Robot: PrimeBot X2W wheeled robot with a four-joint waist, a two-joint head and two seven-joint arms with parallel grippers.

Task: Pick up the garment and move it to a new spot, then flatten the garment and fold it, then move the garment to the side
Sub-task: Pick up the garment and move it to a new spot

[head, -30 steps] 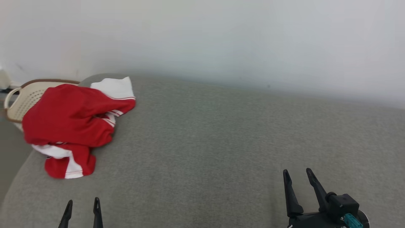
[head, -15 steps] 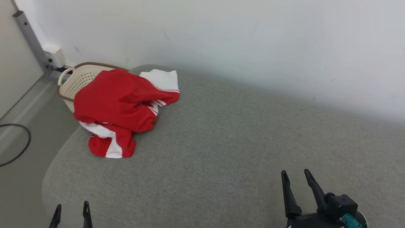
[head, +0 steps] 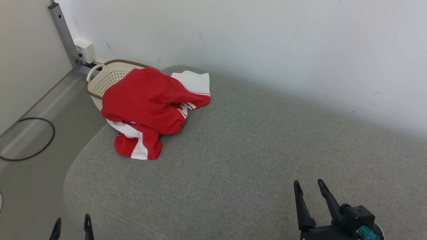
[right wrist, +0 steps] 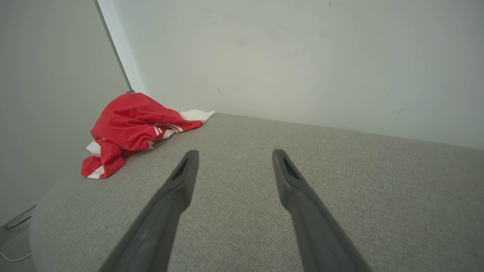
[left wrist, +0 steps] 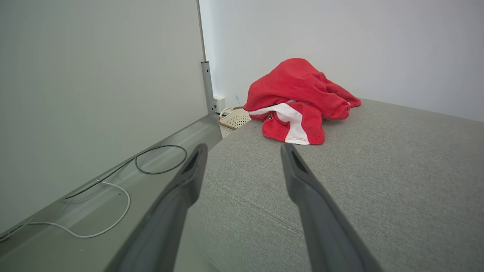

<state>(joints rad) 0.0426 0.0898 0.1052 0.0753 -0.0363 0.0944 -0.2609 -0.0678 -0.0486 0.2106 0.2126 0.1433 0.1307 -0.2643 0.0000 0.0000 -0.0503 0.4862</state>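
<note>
Head view, from the left edge: a black cable (head: 54,133) lies looped on the grey floor (head: 40,186). Behind it a grey metal post (head: 65,36) stands in the corner of the room, with a small white box (head: 84,50) on the wall at its foot. At the lower left the left gripper (head: 72,218) hangs over the floor just off the near corner of the grey cushion (head: 233,160). Its two dark fingers are spread wide with nothing between them, as the left wrist view (left wrist: 244,146) also shows.

Next comes a cream perforated basket (head: 103,78) with a brown rim, set on the floor against the wall at the cushion's far left corner. The garment (head: 146,100) is crumpled in a heap on that far left corner, and its left side drapes over the basket's rim. It is red, with a white panel spread flat toward the wall and red-and-white striped trim showing in the folds. A red fold with a white stripe pokes out at the front of the heap; I cannot tell whether this is part of the same piece. No numerals are on show.

To the right the cushion runs on along the white wall (head: 267,40). At the lower right the right gripper (head: 308,182) hovers above the cushion, well apart from the garment, fingers parted wide and holding nothing; the right wrist view (right wrist: 236,152) shows the same gap.
</note>
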